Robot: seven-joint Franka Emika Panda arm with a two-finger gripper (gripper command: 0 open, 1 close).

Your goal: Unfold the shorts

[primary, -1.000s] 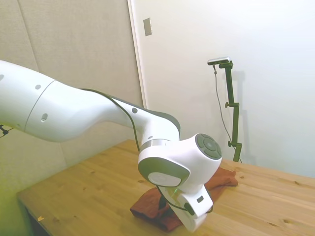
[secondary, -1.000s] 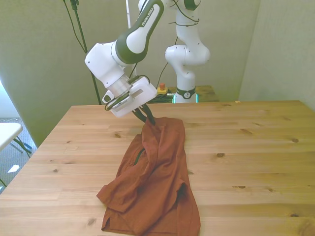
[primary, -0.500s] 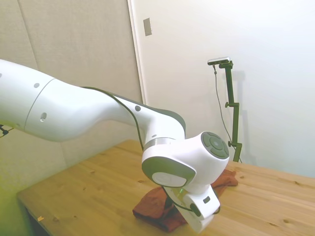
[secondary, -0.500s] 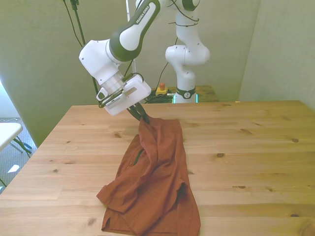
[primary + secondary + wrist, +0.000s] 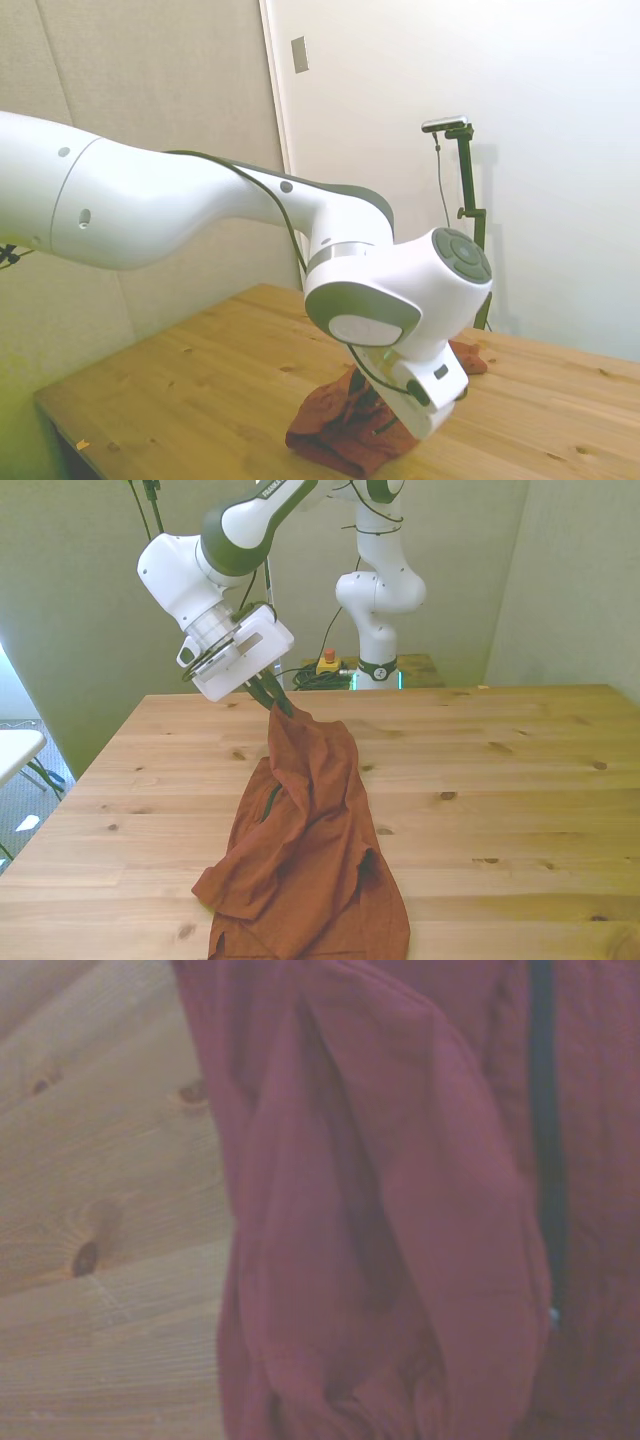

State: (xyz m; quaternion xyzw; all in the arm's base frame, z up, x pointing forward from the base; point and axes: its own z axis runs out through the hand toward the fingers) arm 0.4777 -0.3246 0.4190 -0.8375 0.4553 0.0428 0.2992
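The robot's claw (image 5: 281, 707) is pinching shut on the far top edge of the rust-red shorts (image 5: 305, 850), which are trailing lengthwise from it across the wooden table (image 5: 520, 780), still bunched.

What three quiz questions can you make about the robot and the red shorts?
1. True or false: the hand is pinching the far edge of the shorts.
2. What is the table made of? A) glass B) wood C) metal
3. Fill in: the end of the shorts nearest the camera lies ____ on the table in the front view.

Key: 1 true, the fabric rises to a peak at the hand. 2 B. 3 bunched; it is rumpled and folded over, not spread flat.
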